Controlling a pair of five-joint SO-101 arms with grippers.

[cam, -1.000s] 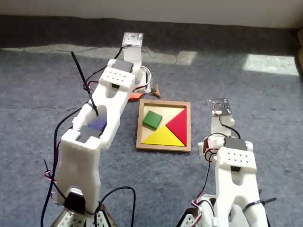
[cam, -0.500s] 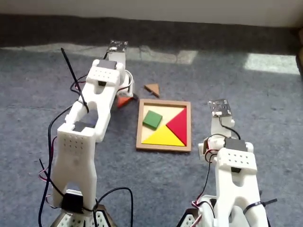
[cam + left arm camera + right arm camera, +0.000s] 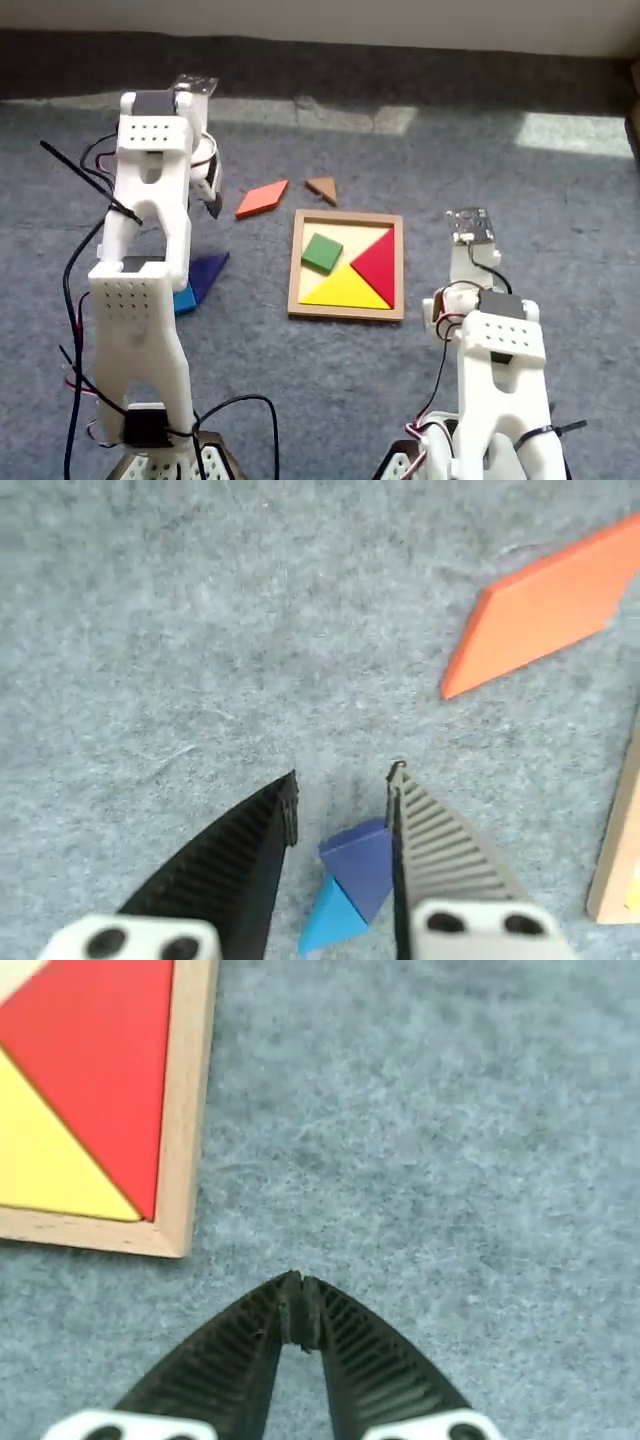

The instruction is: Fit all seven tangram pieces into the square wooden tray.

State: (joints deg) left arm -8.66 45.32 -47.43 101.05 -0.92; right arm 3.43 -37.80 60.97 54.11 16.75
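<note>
Hanging over carpet (image 3: 500, 180), left tool (image 3: 344, 772) stands apart near orange piece (image 3: 540, 605); right tool (image 3: 300, 1295) together beside tray (image 3: 187, 1110).

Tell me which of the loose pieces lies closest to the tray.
The brown triangle, just beyond the far edge of the tray. The orange parallelogram lies a bit farther off; the blue pieces are farther still.

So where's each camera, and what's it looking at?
High view: above, behind the robot, facing down at the tray; both arms show.
Left wrist view: on the left arm, facing an orange piece and blue piece; open hand shows.
Right wrist view: on the right arm, facing the tray's corner; shut hand shows.
Shared: high and right wrist see the red piece.
</note>
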